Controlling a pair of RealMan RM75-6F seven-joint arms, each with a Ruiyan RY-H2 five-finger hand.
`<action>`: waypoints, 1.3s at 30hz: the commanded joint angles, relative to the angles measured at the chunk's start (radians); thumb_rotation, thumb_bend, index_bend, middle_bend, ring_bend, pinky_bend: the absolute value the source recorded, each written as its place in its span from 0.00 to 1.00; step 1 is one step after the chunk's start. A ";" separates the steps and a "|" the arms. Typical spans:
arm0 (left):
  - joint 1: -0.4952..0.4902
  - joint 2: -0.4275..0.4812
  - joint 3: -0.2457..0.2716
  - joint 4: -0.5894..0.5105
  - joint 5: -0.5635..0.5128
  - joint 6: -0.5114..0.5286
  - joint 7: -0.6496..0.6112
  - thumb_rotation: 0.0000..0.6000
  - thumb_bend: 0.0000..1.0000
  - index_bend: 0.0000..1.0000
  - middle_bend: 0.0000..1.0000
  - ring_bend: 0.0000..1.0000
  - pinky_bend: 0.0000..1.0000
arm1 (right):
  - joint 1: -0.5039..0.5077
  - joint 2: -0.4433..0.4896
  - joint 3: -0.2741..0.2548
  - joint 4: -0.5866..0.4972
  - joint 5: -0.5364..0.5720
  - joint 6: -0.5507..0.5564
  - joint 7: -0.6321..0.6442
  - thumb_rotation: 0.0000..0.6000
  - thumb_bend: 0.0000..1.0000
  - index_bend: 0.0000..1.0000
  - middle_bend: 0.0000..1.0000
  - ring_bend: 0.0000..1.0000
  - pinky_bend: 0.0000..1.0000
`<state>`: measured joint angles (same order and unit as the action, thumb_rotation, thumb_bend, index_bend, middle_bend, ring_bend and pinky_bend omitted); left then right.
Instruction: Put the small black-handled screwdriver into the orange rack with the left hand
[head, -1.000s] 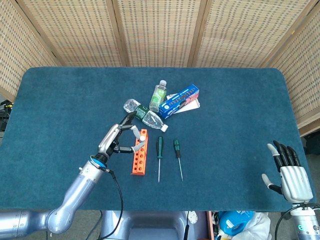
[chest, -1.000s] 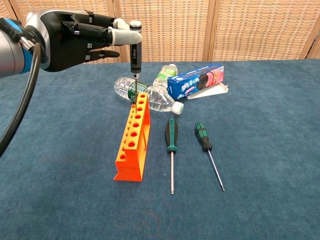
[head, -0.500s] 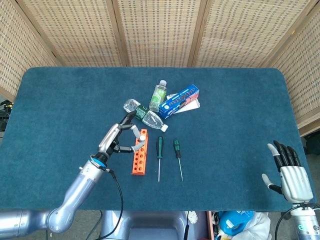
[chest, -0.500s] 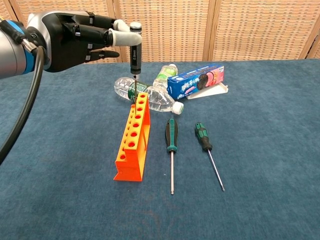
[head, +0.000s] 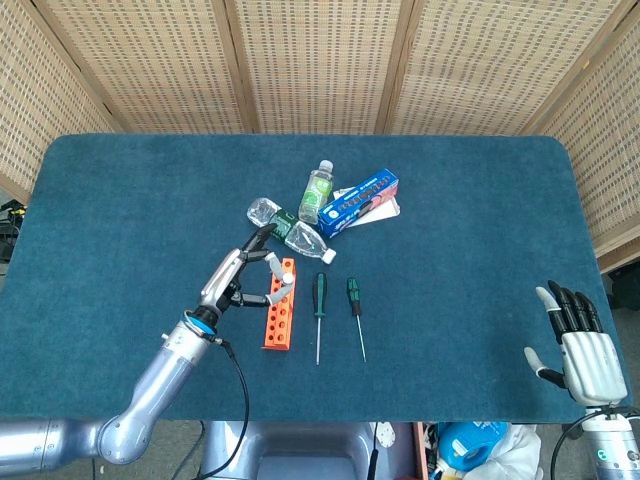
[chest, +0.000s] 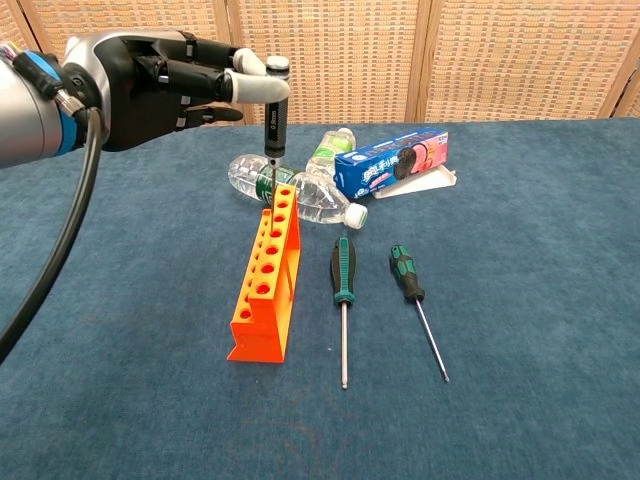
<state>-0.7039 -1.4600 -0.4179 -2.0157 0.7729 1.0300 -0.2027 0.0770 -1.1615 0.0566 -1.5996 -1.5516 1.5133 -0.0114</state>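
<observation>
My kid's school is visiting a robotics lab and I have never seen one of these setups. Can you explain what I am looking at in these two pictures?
This is a two-armed robot with human-like hands, at a table covered in blue cloth. One picture looks down from its head, the other looks forward from its chest.

Its left hand pinches a small black-handled screwdriver upright, tip at the far end of an orange rack with a row of holes. The right hand waits at the table's near edge, fingers spread, holding nothing.

Beside the rack lie two green-handled screwdrivers. Behind it are two plastic bottles and a blue biscuit box.
</observation>
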 joint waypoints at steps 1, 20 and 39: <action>-0.001 -0.001 0.000 0.003 0.001 0.000 0.001 1.00 0.32 0.62 0.05 0.00 0.00 | 0.000 0.000 0.000 0.000 0.001 0.000 0.000 1.00 0.28 0.00 0.00 0.00 0.00; -0.008 -0.013 0.008 0.020 0.023 0.003 0.007 1.00 0.32 0.62 0.05 0.00 0.00 | -0.001 0.001 0.000 0.001 0.001 0.000 0.001 1.00 0.28 0.00 0.00 0.00 0.00; -0.008 -0.036 0.025 0.064 0.025 -0.012 -0.004 1.00 0.32 0.62 0.05 0.00 0.00 | -0.001 0.002 0.000 0.002 0.002 0.001 0.004 1.00 0.28 0.00 0.00 0.00 0.00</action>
<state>-0.7125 -1.4955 -0.3935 -1.9532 0.7974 1.0189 -0.2062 0.0758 -1.1595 0.0568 -1.5980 -1.5495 1.5139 -0.0072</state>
